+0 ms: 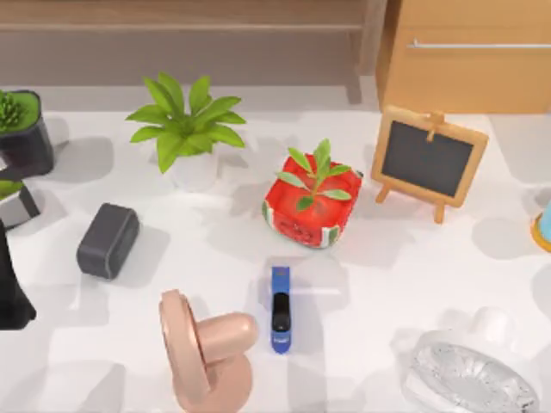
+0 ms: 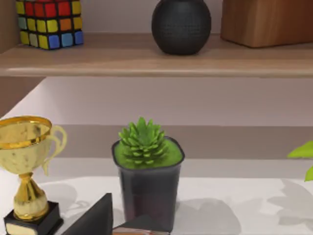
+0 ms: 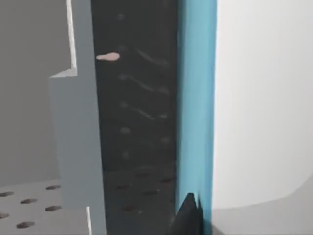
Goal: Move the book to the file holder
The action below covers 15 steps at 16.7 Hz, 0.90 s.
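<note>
**Blue book upright at the file holder: tipping or snagging is the risk**

The thick light blue hardback book [image 3: 195, 98] is seen upright, its cover beside the dark perforated metal file holder [image 3: 137, 122]. The right end effector [image 3: 188, 218] is set at the book's lower edge; whether it is gripping cannot be told. If let go off-square, the book is judged likely to topple or to catch on the holder's grey divider [image 3: 78, 137]. The left arm [image 1: 13, 292] is parked at the white counter's [image 1: 387, 284] left edge.

1. A white table [image 1: 387, 284] under soft, dappled shadows spreads before me.
2. Upper right of the top view: a wooden cabinet [image 1: 469, 56].
3. Upper left: a wooden shelf [image 1: 181, 26] against a pale wall [image 2: 195, 100].
</note>
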Motion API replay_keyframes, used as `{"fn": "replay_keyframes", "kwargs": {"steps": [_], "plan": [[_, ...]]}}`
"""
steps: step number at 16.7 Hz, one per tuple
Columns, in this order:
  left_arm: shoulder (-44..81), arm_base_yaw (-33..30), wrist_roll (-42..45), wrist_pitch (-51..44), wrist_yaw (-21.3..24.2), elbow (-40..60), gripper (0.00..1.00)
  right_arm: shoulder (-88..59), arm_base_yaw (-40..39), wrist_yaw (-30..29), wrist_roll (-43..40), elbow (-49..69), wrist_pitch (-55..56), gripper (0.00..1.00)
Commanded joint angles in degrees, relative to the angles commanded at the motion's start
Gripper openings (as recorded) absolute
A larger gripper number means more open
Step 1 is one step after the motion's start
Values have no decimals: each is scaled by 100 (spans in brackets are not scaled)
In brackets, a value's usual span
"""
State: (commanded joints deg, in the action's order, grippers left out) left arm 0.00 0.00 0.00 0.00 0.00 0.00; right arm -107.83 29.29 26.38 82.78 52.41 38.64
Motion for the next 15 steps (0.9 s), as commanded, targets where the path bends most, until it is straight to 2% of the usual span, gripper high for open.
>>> {"fn": "replay_keyframes", "kwargs": {"steps": [9, 15], "plan": [[0, 0, 0, 0, 0, 0, 100, -502, -148, -193, 53, 574, -73, 0], [0, 0, 0, 0, 0, 0, 100, -502, -148, -193, 53, 574, -73, 45]]}}
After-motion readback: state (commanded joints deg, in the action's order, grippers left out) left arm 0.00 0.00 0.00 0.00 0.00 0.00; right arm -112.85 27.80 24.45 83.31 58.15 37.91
